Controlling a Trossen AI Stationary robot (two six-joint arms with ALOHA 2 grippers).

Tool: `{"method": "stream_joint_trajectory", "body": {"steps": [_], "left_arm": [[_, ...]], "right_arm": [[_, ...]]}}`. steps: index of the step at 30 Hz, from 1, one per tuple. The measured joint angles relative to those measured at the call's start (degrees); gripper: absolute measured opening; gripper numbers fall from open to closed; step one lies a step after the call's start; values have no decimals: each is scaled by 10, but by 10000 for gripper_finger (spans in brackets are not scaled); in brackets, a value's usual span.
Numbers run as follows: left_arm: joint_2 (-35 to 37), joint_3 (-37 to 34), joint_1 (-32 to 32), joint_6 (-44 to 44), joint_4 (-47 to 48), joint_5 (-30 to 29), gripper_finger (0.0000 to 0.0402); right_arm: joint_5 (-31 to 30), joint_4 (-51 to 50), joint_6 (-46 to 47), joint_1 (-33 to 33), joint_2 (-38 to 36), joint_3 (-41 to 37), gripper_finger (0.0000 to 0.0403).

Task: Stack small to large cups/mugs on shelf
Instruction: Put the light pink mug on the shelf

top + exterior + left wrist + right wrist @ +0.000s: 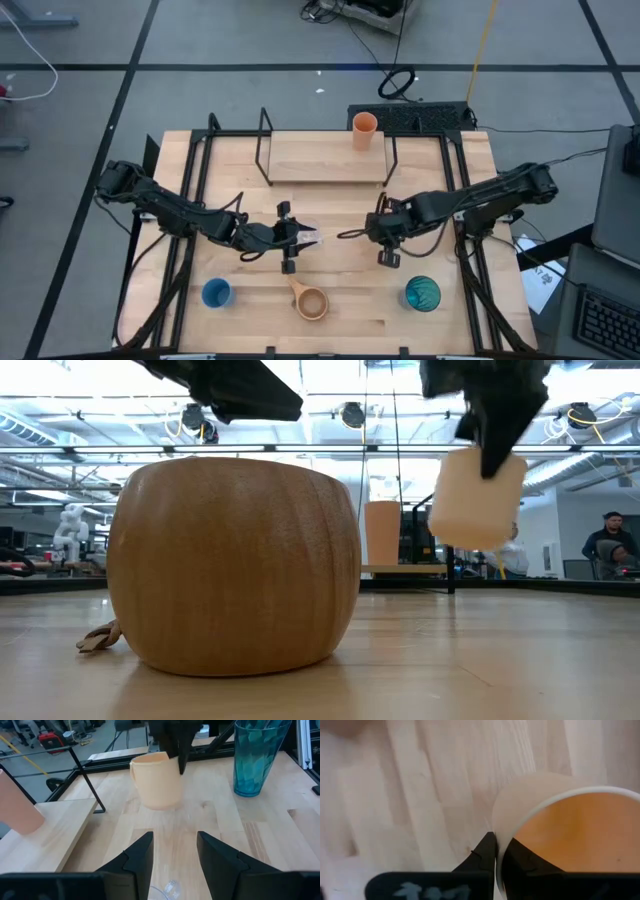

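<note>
Figure: tabletop (340,285) seen from above, with the shelf (320,160) as reference. One orange cup (364,131) stands upright on the shelf, toward its right end.

Right gripper (495,852): in front of the shelf's right leg, raised clear of the tabletop. Its fingers are pinched on the rim of a pale peach cup (560,835), one finger inside the wall and one outside. The low view shows this cup (477,497) hanging in the air beneath the gripper.

Left gripper (300,238): in front of the shelf's middle, fingers (137,860) parted to a narrow gap. A small clear object (167,890), probably the tiny clear cup, lies between them; whether the fingers touch it cannot be told.

Front row, well forward of the shelf: blue cup (216,294) off the shelf's left end, tan handled mug (310,302) opposite its middle, teal ribbed tumbler (422,294) off its right end. All three stand upright on the tabletop, apart from one another.
</note>
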State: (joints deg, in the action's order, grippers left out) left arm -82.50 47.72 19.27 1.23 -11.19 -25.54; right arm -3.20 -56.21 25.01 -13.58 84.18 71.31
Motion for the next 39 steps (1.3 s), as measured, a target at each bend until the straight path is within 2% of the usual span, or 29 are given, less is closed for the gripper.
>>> {"method": "stream_joint_trajectory", "body": {"steps": [4, 11, 18, 27, 30, 36, 39], "left_arm": [[0, 0, 0, 0, -3, 0, 154], [0, 0, 0, 0, -8, 0, 154], [0, 0, 0, 3, -7, 0, 154], [0, 0, 0, 6, -6, 0, 154], [0, 0, 0, 6, -6, 0, 154], [0, 0, 0, 6, -6, 0, 154], [0, 0, 0, 6, -9, 0, 154]], "right_arm": [[-7, 31, -24, 0, -35, 0, 3], [-68, 65, -68, 0, -91, 0, 3], [-146, 154, -198, 0, -129, 0, 3], [-152, 308, -319, 8, -134, 0, 4], [-153, 391, -346, 8, -136, -22, 4], [-147, 620, -393, 9, -152, -129, 5], [-147, 698, -409, 10, -162, -174, 5]]}}
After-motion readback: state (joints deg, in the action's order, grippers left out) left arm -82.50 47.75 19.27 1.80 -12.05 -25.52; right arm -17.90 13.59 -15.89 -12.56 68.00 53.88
